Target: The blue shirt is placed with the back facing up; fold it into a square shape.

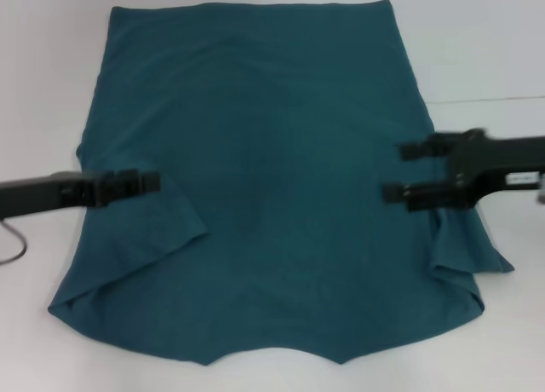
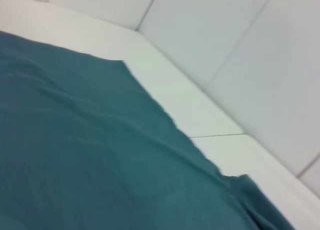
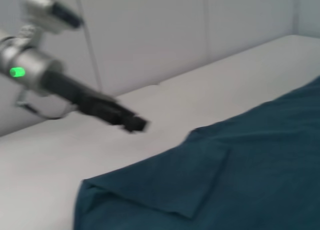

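The blue shirt (image 1: pixel 272 170) lies flat on the white table (image 1: pixel 477 43), plain side up, with the left sleeve folded in over the body and the right sleeve sticking out at the right edge. It also shows in the left wrist view (image 2: pixel 75 155) and the right wrist view (image 3: pixel 260 175). My left gripper (image 1: pixel 153 182) is at the shirt's left edge, just above the folded left sleeve, partly open and empty; it also shows in the right wrist view (image 3: pixel 137 124), held off the cloth. My right gripper (image 1: pixel 404 171) is open and empty over the shirt's right edge, above the right sleeve.
The table has a seam (image 1: pixel 485 98) at the right, and white wall panels (image 2: pixel 240 50) stand behind it. A thin cable (image 1: pixel 13 247) hangs by my left arm. Bare table surrounds the shirt on all sides.
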Tool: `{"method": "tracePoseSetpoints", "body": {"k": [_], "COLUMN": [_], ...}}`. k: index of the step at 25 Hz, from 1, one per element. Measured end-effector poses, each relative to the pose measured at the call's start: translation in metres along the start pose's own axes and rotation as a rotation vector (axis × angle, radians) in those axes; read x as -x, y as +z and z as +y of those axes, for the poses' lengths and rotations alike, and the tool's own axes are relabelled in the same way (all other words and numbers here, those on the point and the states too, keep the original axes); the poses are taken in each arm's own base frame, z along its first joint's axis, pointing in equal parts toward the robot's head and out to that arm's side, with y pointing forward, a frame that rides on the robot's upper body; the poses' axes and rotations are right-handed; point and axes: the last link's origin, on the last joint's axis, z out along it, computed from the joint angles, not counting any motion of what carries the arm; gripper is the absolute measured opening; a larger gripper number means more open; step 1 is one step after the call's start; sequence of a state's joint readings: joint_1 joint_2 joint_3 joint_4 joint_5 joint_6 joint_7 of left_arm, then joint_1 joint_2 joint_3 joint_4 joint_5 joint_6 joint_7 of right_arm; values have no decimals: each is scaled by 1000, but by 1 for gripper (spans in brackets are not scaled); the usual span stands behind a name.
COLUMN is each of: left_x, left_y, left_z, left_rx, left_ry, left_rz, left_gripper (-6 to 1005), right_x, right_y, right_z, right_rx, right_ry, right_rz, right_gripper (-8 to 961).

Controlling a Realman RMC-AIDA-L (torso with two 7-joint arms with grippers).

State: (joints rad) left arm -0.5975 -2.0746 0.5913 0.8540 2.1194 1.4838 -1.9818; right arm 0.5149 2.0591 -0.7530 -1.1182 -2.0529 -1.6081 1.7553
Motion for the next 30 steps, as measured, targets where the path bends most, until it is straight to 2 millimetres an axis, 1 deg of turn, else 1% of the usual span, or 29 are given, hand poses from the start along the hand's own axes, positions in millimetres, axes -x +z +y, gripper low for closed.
{"method": "tracePoseSetpoints", "body": {"k": [3,5,6,8,11,14,17,20,30], "left_x": [14,24,27,35,41,45,49,53,56], "left_y": [-10,-15,-16,-18,-19,-19,-20,-18,-14], "left_z": [5,12,16,22,24,24,23,23,24], "left_rx": [59,117,142,190,205,206,201,204,213], "left_ry": [29,72,88,114,119,117,117,114,119], "left_rz": [-20,-46,-58,-90,-120,-125,-122,-125,-137], "left_gripper": [440,537,585,628,692,757,821,868,864], "right_x": [12,21,25,31,33,26,14,1,-33], "right_y": [-19,-27,-30,-34,-36,-37,-37,-34,-24], "right_z": [-1,0,1,2,0,-5,-9,-10,-8], "right_rx": [-49,-67,-77,-129,-233,-321,-397,-440,-473], "right_ry": [33,35,32,16,27,76,104,128,191], "right_rz": [15,54,92,200,375,530,669,759,846], "right_gripper": [914,914,914,914,914,915,915,915,914]}}
